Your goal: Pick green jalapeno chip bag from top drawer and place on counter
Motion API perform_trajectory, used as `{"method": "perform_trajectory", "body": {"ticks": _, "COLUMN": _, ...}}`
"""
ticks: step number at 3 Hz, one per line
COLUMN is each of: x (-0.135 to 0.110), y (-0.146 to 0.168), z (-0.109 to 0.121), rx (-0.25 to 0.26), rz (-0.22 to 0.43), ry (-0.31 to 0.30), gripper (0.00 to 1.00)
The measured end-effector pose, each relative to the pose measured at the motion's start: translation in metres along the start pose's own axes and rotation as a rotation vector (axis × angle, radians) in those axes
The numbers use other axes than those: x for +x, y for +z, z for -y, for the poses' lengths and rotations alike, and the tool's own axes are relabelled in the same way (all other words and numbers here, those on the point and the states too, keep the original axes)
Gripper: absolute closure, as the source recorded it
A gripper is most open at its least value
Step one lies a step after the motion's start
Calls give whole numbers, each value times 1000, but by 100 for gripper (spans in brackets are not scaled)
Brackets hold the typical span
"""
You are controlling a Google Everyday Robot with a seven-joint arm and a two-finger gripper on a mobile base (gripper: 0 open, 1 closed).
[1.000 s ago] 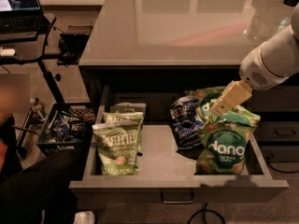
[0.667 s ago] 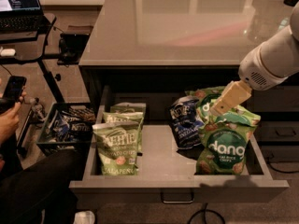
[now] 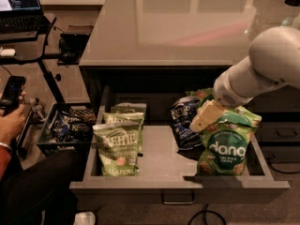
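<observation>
The top drawer point(image 3: 161, 156) stands pulled open under the counter point(image 3: 173, 27), its metal handle point(image 3: 178, 200) at the front. A green jalapeno chip bag point(image 3: 117, 149) stands upright at the drawer's left, with a second green bag point(image 3: 129, 112) right behind it. My gripper point(image 3: 204, 118) is at the drawer's right side, low over a green "dang" bag point(image 3: 225, 146) and beside a dark blue bag point(image 3: 183, 121). It is well to the right of the jalapeno bag and holds nothing that I can see. My white arm comes in from the upper right.
A dark desk with a laptop point(image 3: 18, 3) stands at the far left. A person's hand with a phone point(image 3: 11, 93) is at the left edge, their dark leg by the drawer's left front. A floor bin of snack bags point(image 3: 68, 125) sits left of the drawer.
A person's hand with a phone has come into view at the left edge. My arm and gripper have moved down and a little to the left, and the bags lie as before.
</observation>
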State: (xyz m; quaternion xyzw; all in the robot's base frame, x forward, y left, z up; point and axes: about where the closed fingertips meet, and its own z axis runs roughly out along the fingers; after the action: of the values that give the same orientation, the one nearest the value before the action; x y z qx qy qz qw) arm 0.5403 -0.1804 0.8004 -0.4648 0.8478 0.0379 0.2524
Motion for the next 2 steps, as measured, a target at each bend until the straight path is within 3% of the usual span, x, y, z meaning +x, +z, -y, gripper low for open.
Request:
{"method": "perform_trajectory", "body": {"ticks": 1, "x": -5, "y": 45, "z": -11, "rx": -35, "rz": -16, "ry": -33, "gripper": 0}}
{"method": "perform_trajectory", "body": {"ticks": 2, "x": -8, "y": 77, "z": -11, "rx": -24, "rz": -31, "ry": -74, "gripper": 0}}
